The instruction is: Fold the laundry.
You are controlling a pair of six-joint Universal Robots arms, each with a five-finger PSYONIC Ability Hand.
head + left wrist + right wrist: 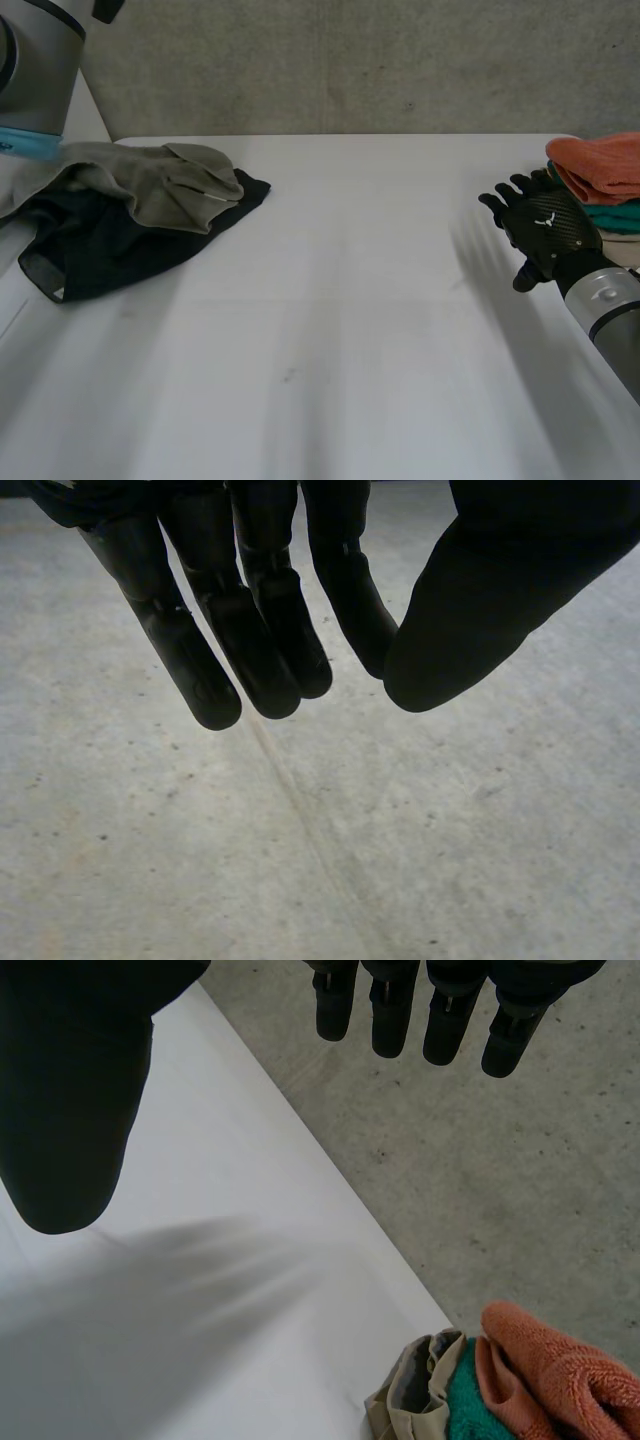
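Right robot hand (545,232): held above the right side of the white bench (330,330), back of the hand upward, fingers (388,1020) straight and slightly spread, thumb set wide from them, holding nothing and touching no cloth. Just beside it, at the bench's right edge: 1 stack of folded laundry in 3 layers, with an orange towel (600,165) on top, a teal towel (615,215) under it and a beige cloth (622,250) lowest; the right wrist view places this stack near the bench's edge, with grey speckled floor (500,1190) beyond. Left robot hand (265,610): fingers straight and close together, thumb tip against the nearest fingertip, nothing between, hanging over bare concrete floor. Left arm (35,70): grey joint with light-blue cap, at the bench's far left corner. Unfolded laundry, 2 pieces, on the left side of the bench, well apart from the right robot hand: 1 grey garment (150,180), crumpled, lying across the top of 1 black garment (110,250), which spreads out below and to the right of it. The grey garment's left part runs under the left arm's blue cap.
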